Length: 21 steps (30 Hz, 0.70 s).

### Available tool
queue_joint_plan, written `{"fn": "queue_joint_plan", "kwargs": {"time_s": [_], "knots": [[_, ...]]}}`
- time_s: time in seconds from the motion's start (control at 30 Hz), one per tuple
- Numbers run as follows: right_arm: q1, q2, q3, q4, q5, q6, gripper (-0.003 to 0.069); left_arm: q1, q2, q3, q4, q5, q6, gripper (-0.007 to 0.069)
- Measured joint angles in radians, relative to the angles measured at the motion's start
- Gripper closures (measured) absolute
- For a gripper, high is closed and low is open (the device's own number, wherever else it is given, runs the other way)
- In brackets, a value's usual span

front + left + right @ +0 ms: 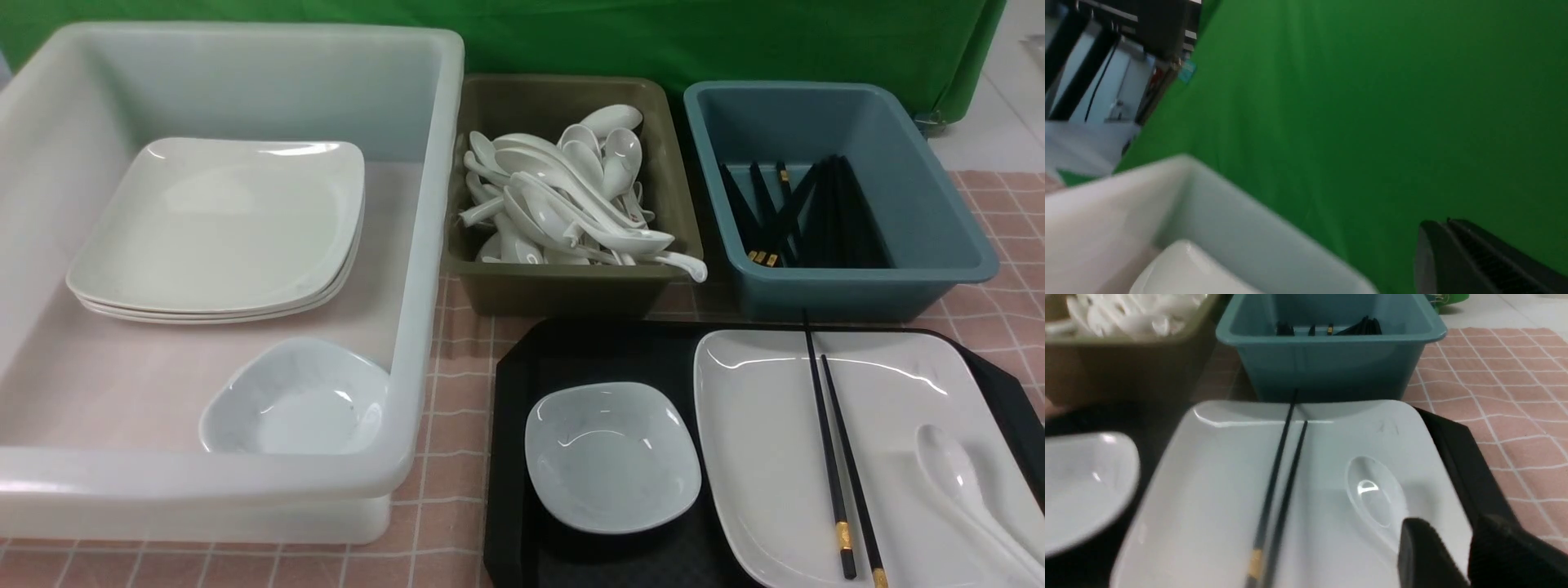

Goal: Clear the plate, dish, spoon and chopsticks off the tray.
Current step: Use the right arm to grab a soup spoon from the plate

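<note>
Only the right wrist view shows the right pincer (1453, 535): part open, empty, beside the spoon (1376, 494) on the plate (1208, 490). Left pincer (1453, 249): cannot tell.

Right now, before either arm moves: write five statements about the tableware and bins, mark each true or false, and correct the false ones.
1. The chopsticks lie across the plate. True.
2. The spoon sits in the dish. False: it lies on the plate, and the dish is empty.
3. The dish stands on the tray beside the plate. True.
4. The blue bin holds spoons. False: it holds black chopsticks, and the spoons are heaped in the olive bin.
5. The white tub holds stacked plates. True.
</note>
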State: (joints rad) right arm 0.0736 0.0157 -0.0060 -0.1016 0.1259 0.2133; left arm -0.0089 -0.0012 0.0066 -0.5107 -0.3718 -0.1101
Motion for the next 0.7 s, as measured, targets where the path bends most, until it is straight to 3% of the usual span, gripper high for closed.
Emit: {"fn": "queue_joint_plan", "kwargs": {"time_s": [0.03, 0.13, 0.23, 0.33, 0.43, 0.57, 0.7], "knots": [[0.000, 0.000, 0.003, 0.068, -0.048, 0.121, 0.0418, 0.000, 0.000, -0.011, 0.041, -0.064, -0.068, 0.0620], [0.000, 0.000, 0.003, 0.119, -0.151, 0.281, 0.0418, 0.000, -0.001, -0.093, 0.123, -0.032, -0.156, 0.0620], [0.000, 0.000, 0.003, 0.136, -0.240, 0.355, 0.0418, 0.000, 0.043, -0.309, 0.273, 0.225, -0.274, 0.0620], [0.000, 0.000, 0.003, 0.143, -0.273, 0.374, 0.0418, 0.000, 0.129, -0.507, 0.337, 0.489, -0.286, 0.0620], [0.000, 0.000, 0.003, 0.146, -0.299, 0.389, 0.0418, 0.000, 0.263, -0.671, 0.323, 0.771, -0.175, 0.0620], [0.003, 0.000, 0.002, 0.147, -0.314, 0.409, 0.0442, 0.000, 0.399, -0.777, 0.253, 0.975, -0.005, 0.0620], [0.071, 0.033, -0.179, 0.147, -0.001, 0.312, 0.0617, 0.000, 0.638, -0.821, 0.175, 1.098, 0.214, 0.0620]]}}
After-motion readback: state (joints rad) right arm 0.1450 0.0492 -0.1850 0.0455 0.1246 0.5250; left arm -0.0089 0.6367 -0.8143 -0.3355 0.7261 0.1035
